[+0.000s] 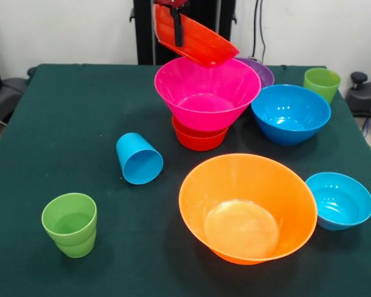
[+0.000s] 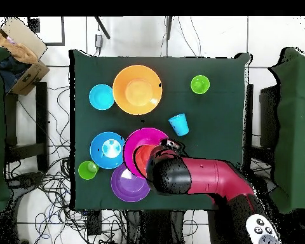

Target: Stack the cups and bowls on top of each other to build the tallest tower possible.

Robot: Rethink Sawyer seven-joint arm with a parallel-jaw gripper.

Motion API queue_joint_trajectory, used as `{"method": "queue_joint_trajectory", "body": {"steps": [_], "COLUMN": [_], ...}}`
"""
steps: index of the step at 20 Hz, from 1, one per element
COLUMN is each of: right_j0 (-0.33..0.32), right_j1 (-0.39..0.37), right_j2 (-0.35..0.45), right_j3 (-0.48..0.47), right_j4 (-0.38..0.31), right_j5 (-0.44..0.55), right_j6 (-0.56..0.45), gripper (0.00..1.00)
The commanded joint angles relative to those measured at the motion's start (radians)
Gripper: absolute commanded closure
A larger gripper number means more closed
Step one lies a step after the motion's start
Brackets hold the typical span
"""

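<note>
My gripper (image 1: 177,30) is at the top, shut on the rim of the medium red-orange bowl (image 1: 198,41), which hangs tilted just above the large pink bowl (image 1: 205,93). The pink bowl sits on the small red-orange bowl (image 1: 199,138), a two-bowl tower. In the overhead view the arm (image 2: 199,179) covers the gripper, and the held bowl (image 2: 141,159) shows over the pink bowl (image 2: 142,138). The sky blue cup (image 1: 139,159) lies on its side. One lime green cup (image 1: 70,224) stands front left, the other (image 1: 322,83) far right.
The large orange bowl (image 1: 247,207) stands at the front with the small blue bowl (image 1: 340,200) to its right. The blue bowl (image 1: 290,114) and the purple bowl (image 1: 260,70) stand close beside the pink one. The table (image 1: 80,105) has a dark green cloth.
</note>
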Motion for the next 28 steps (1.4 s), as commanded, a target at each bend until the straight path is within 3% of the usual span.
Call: {"method": "queue_joint_trajectory", "body": {"steps": [1, 17, 28], "right_j0": [0.034, 0.105, 0.056], "right_j1": [0.033, 0.047, 0.113], "right_j2": [0.038, -0.001, 0.017], "right_j3": [0.040, 0.055, 0.031], "right_j4": [0.000, 0.000, -0.026], "right_j5": [-0.064, -0.133, -0.168], "right_j6": [0.193, 0.241, 0.191], "gripper": [1.00, 1.00, 1.00]}}
